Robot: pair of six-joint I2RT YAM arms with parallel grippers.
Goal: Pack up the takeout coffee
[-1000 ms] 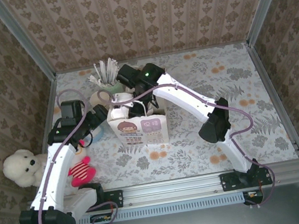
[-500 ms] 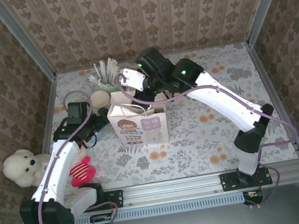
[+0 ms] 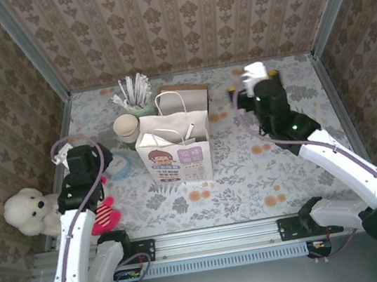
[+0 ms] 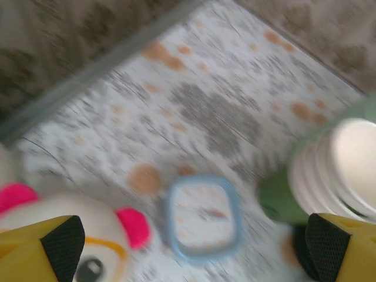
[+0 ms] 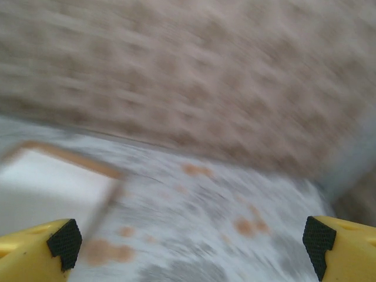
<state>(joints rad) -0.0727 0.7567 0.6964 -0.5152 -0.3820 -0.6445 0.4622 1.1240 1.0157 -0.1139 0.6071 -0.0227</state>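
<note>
Right gripper (image 5: 192, 244) spread, empty, at 2 o'clock off the paper bag (image 3: 176, 153); left gripper (image 4: 191, 247) spread too. I reckon coffee is bagged; only parking remains.

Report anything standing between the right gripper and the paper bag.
Nothing visible does. Bare tablecloth lies between the open right gripper and the paper bag; the brown box sits behind the bag, nearer the back wall, off that line.
</note>
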